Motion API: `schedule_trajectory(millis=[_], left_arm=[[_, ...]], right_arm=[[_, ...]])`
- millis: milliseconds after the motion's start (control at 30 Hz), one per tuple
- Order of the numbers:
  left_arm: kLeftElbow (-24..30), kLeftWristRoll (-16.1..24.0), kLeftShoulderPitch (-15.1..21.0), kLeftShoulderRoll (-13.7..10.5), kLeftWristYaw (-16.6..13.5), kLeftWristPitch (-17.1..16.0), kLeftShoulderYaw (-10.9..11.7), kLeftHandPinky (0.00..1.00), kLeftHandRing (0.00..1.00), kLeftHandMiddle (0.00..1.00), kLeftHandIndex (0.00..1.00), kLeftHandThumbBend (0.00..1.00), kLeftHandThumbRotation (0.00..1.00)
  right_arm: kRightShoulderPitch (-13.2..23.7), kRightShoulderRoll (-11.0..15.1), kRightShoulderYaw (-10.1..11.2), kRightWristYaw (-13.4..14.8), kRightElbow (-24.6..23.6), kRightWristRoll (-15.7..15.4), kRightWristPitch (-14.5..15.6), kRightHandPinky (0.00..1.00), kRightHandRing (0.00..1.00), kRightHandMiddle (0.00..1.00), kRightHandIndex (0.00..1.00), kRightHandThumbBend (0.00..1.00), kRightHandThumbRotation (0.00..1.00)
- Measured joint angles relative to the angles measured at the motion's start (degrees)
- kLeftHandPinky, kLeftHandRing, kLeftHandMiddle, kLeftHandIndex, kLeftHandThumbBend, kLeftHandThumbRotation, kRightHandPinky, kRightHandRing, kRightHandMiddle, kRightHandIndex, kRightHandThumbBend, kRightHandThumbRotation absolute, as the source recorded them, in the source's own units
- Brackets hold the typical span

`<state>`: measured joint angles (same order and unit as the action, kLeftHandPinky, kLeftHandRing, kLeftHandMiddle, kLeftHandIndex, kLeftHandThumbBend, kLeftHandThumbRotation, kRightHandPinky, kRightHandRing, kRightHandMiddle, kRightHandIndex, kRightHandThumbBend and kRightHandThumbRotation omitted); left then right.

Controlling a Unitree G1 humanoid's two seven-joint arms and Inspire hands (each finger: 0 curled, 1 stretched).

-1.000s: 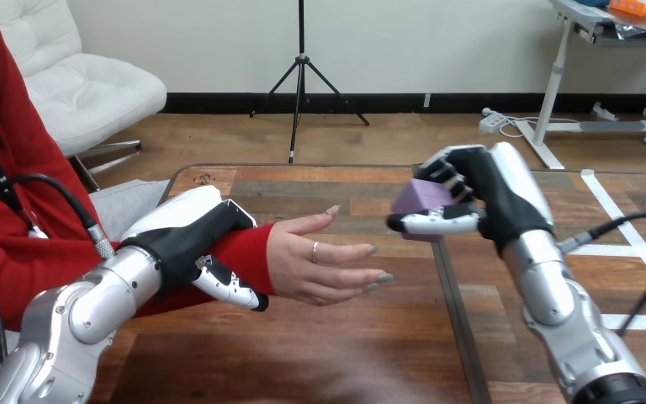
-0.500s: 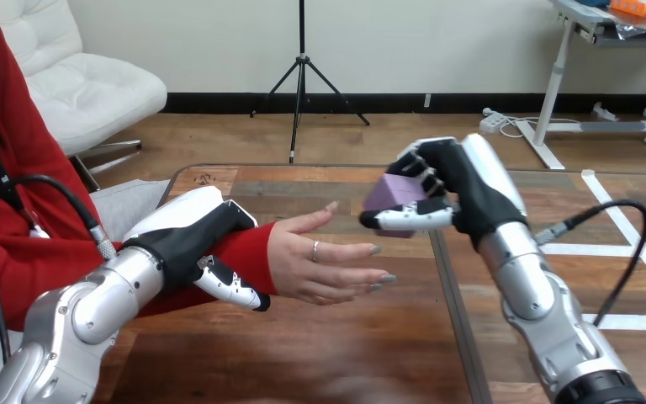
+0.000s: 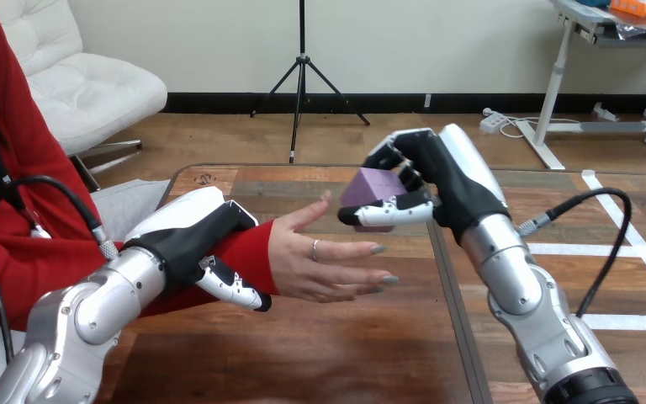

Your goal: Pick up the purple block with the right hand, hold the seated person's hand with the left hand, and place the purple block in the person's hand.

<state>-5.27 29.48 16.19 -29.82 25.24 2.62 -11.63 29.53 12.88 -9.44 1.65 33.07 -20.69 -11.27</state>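
My right hand (image 3: pixel 446 181) is shut on the purple block (image 3: pixel 372 192), pinched between thumb and fingers and held in the air above the table. The block hangs just above the fingertips of the person's hand (image 3: pixel 320 257), which lies open, turned on its side, over the table's left half. My left hand (image 3: pixel 193 240) is curled round the person's wrist at the red sleeve, thumb under it and fingers over it.
The wooden table (image 3: pixel 320 353) has a dark seam running front to back under my right forearm. The person sits at the left side.
My right hand has carried the purple block leftward and slightly up, from right of the person's fingertips to over them. My left hand and the person's hand have stayed put.
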Motion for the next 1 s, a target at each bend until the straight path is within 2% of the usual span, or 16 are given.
schedule_trajectory(millis=[467, 1000], left_arm=[[-0.02, 0.27, 0.09, 0.57, 0.00, 0.27, 0.00, 0.21, 0.28, 0.37, 0.38, 0.66, 0.00], [-0.04, 0.29, 0.13, 0.77, -0.09, 0.58, 0.00, 0.21, 0.28, 0.37, 0.38, 0.68, 0.00]], right_arm=[[-0.10, -0.29, -1.26, -1.51, -4.32, -0.17, 0.36, 0.32, 0.34, 0.42, 0.44, 0.75, 0.00], [-1.11, -0.80, -1.76, -3.63, -8.98, -0.23, 0.93, 0.34, 0.36, 0.42, 0.44, 0.73, 0.00]])
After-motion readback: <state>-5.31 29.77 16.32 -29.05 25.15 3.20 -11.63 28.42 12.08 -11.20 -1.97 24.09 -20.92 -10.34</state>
